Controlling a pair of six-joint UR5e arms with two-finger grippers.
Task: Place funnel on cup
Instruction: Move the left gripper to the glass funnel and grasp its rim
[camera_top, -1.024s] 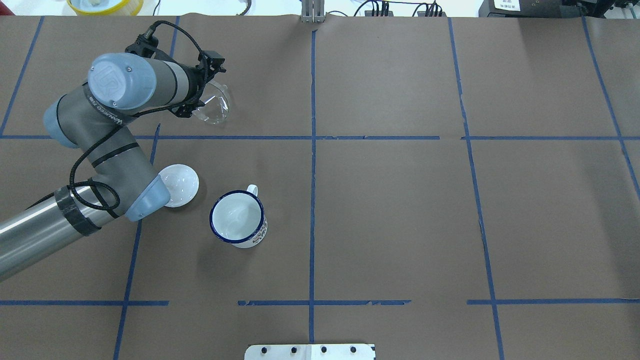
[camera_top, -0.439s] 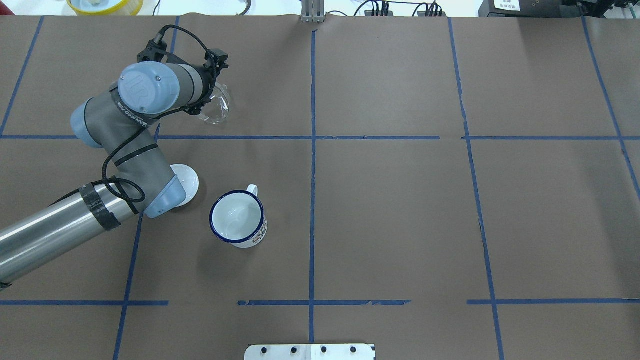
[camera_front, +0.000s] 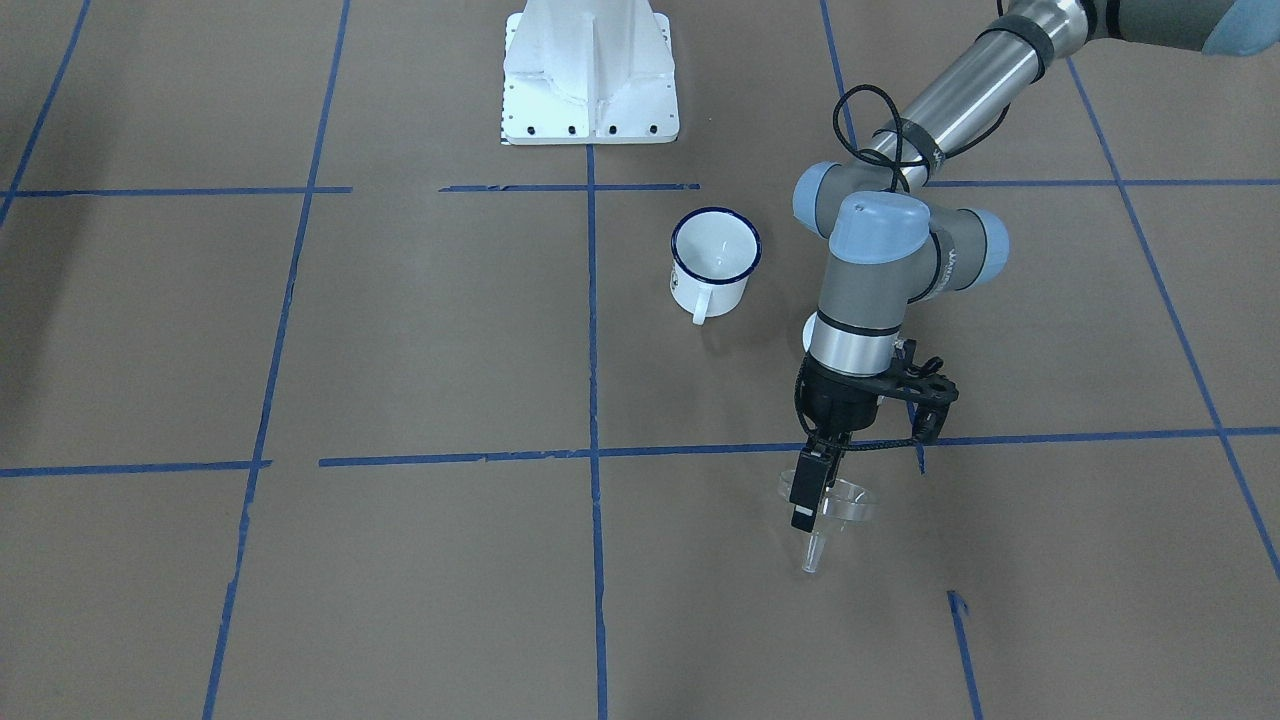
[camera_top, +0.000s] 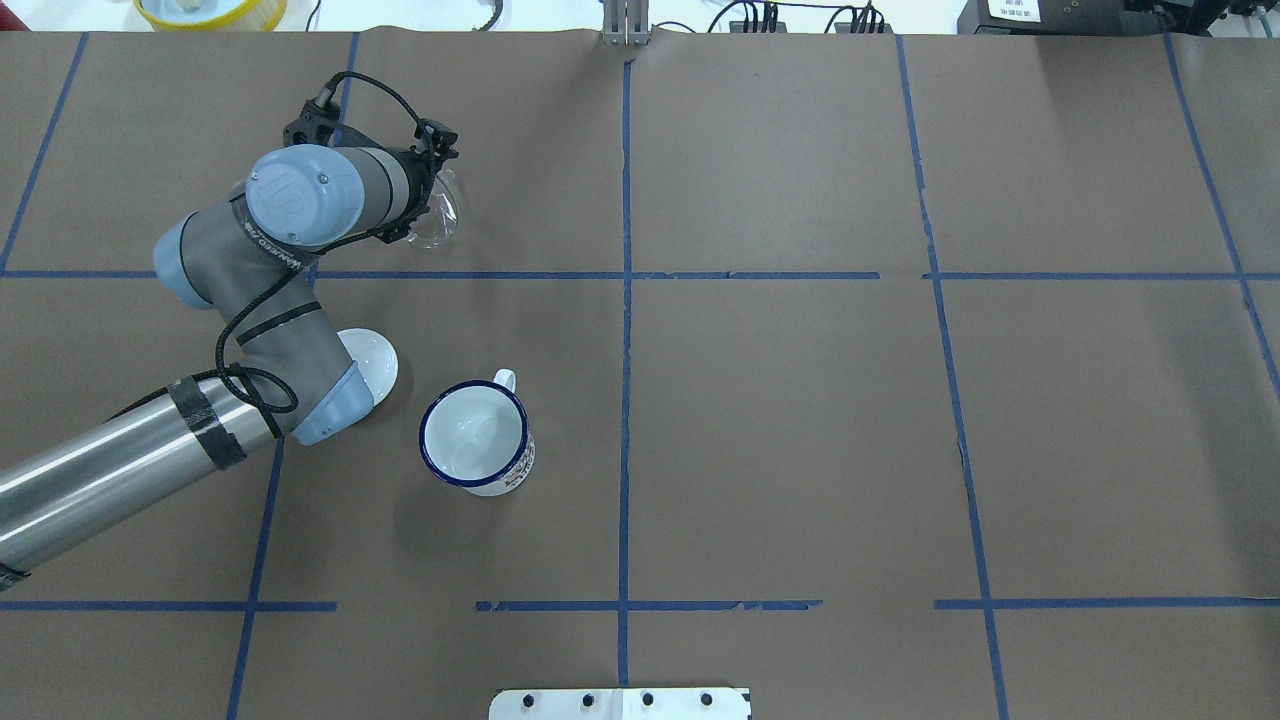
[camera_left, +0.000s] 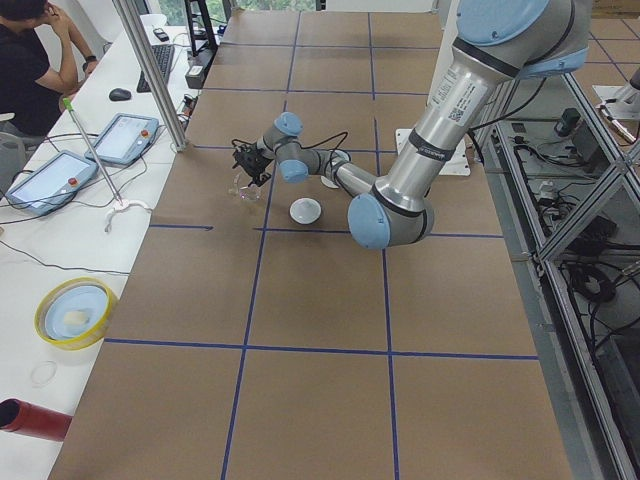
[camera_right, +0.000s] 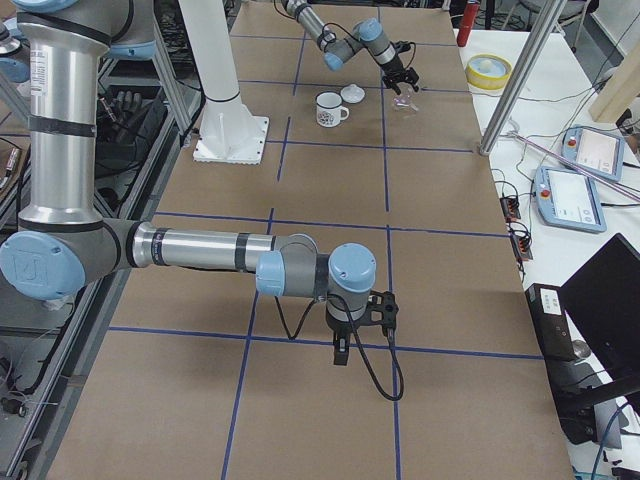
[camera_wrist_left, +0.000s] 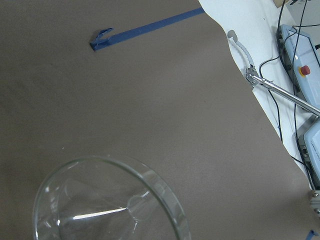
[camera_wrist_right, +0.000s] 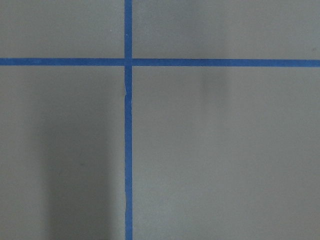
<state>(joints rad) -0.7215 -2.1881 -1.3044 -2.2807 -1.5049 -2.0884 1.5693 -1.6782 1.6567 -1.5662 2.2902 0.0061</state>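
Observation:
The clear funnel (camera_front: 845, 505) is on the brown table, at my left gripper (camera_front: 812, 492), which is still open and starting to close on it. In the overhead view the funnel (camera_top: 443, 215) sticks out from under the left wrist on the wrist's right side. Its rim fills the bottom of the left wrist view (camera_wrist_left: 110, 200). The white cup (camera_top: 472, 435) with a dark blue rim stands upright and empty, nearer the robot and apart from the funnel; it also shows in the front-facing view (camera_front: 715, 255). My right gripper (camera_right: 340, 350) shows only in the exterior right view; it is open.
A round white lid (camera_top: 375, 358) lies left of the cup, partly under the left arm. A yellow bowl (camera_top: 210, 10) sits past the table's far edge. The robot's white base plate (camera_front: 590, 70) is at the near edge. Blue tape lines cross the table.
The left arm's wrist and elbow moved down, closing over the funnel. The funnel stays on the table and has shifted only slightly. The cup and lid have not moved.

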